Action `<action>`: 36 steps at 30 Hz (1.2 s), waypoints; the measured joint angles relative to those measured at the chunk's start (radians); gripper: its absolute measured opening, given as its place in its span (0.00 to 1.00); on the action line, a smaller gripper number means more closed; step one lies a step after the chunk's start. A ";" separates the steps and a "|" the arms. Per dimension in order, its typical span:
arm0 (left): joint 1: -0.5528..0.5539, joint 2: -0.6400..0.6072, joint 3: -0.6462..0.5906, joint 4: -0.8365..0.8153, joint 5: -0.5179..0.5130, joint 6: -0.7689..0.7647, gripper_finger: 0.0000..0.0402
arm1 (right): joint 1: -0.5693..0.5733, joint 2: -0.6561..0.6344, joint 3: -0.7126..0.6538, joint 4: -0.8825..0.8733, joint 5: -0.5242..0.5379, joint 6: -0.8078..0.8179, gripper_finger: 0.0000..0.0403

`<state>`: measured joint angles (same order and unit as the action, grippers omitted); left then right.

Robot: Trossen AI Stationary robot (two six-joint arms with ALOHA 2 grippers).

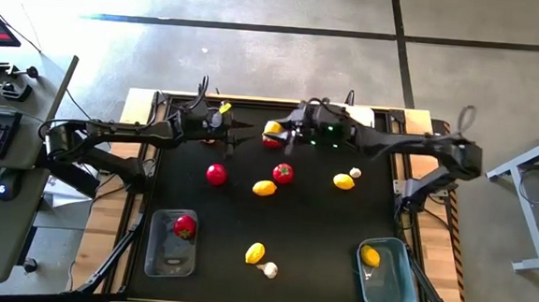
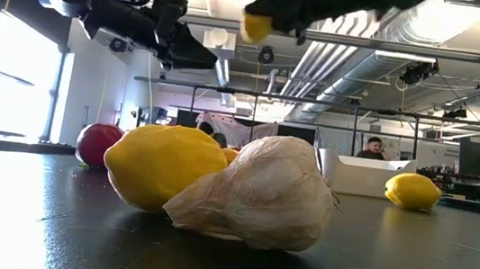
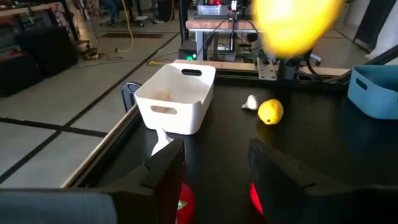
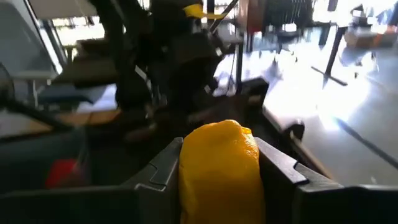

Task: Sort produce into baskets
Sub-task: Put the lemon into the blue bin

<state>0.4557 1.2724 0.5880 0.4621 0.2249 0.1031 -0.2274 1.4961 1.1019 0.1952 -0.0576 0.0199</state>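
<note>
My right gripper (image 1: pixel 276 130) is shut on an oval yellow piece (image 4: pixel 219 168), high above the table's far middle; it also shows in the low view (image 2: pixel 256 28). My left gripper (image 1: pixel 235 133) is open and empty, in the air just left of it. A red piece (image 1: pixel 272 143) lies on the table below the two grippers and shows past my left fingers (image 3: pixel 184 204). The clear basket (image 1: pixel 156 247) at the near left holds a red piece (image 1: pixel 184 226). The blue basket (image 1: pixel 395 282) at the near right holds a yellow piece (image 1: pixel 370 255). The white basket (image 3: pixel 177 93) stands at the far edge. My right gripper pinches the yellow piece by its two opposite sides (image 4: pixel 249 162) between its two fingers. The fingers come about level from the table's right side. The piece is lifted clear of the table.
Loose on the table: three red pieces (image 1: pixel 216 174) (image 1: pixel 283 173), yellow pieces (image 1: pixel 263 188) (image 1: pixel 343 182) (image 1: pixel 255 253), and two garlic bulbs (image 1: pixel 355 173) (image 1: pixel 268 270). The near yellow piece and bulb fill the low view (image 2: pixel 252 190). A person sits in the room beyond (image 2: pixel 373 148).
</note>
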 joint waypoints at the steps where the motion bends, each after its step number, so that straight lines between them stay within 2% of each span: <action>1: 0.000 0.000 0.000 -0.002 0.000 0.006 0.41 | 0.009 -0.029 0.001 -0.058 0.001 0.004 0.32; 5: 0.000 0.000 0.000 -0.011 0.001 0.027 0.41 | 0.060 -0.112 0.001 -0.342 0.007 0.092 0.32; 10: 0.000 0.000 0.000 -0.003 0.001 0.040 0.40 | 0.154 -0.197 0.000 -0.670 0.041 0.300 0.32; 15: 0.000 0.000 0.000 0.006 0.002 0.040 0.40 | 0.272 -0.235 0.000 -0.949 0.064 0.612 0.32; 19: 0.000 0.000 0.000 0.005 0.002 0.039 0.40 | 0.389 -0.234 -0.001 -1.175 0.041 0.914 0.32; 26: -0.006 0.033 0.000 0.011 0.007 0.040 0.40 | 0.616 -0.235 -0.001 -1.340 -0.109 1.405 0.32; 30: -0.007 0.063 0.000 0.013 0.006 0.040 0.40 | 0.736 -0.235 -0.001 -1.410 -0.124 1.641 0.32; 33: -0.007 0.071 0.000 0.015 0.007 0.052 0.40 | 0.804 -0.233 -0.001 -1.494 -0.143 1.775 0.32; 36: -0.011 0.071 0.000 0.016 0.008 0.058 0.40 | 0.848 -0.233 -0.023 -1.527 -0.183 1.825 0.32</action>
<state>0.4446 1.3437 0.5880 0.4776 0.2328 0.1616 0.6206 1.2633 1.0784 -1.3318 -0.2402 1.8452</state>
